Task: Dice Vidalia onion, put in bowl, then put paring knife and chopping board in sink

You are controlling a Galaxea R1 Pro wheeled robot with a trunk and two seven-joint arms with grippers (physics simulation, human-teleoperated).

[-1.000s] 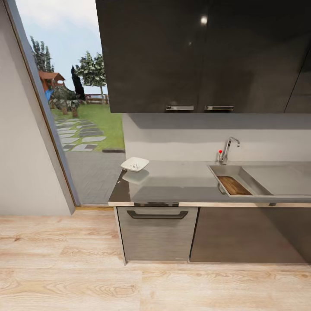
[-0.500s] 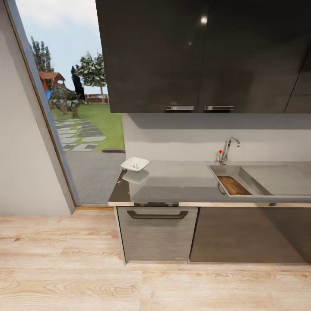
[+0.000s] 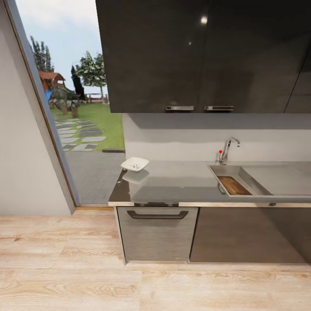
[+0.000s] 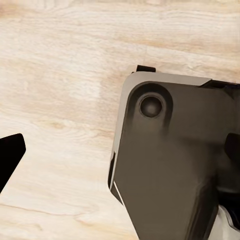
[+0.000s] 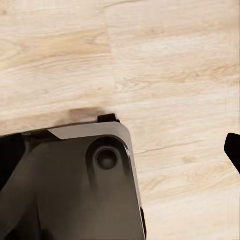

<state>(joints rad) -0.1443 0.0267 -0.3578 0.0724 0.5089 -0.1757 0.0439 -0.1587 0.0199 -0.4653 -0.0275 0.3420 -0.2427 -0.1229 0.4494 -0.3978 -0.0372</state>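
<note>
**Board in the sink, robot standing off**

The chopping board lies in the sink; the bowl sits at the counter's left end, holding white bits. Neither tool's opening can be told; both wrist cameras face the floor

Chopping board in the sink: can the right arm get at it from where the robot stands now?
Probably not. The chopping board lies in the sink beyond a stretch of floor, and the right wrist view looks down at planks beside the robot's base.

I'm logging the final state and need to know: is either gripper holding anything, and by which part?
It cannot be told. The wrist views show only dark robot parts over the wood floor. The chopping board lies in the sink.
</note>
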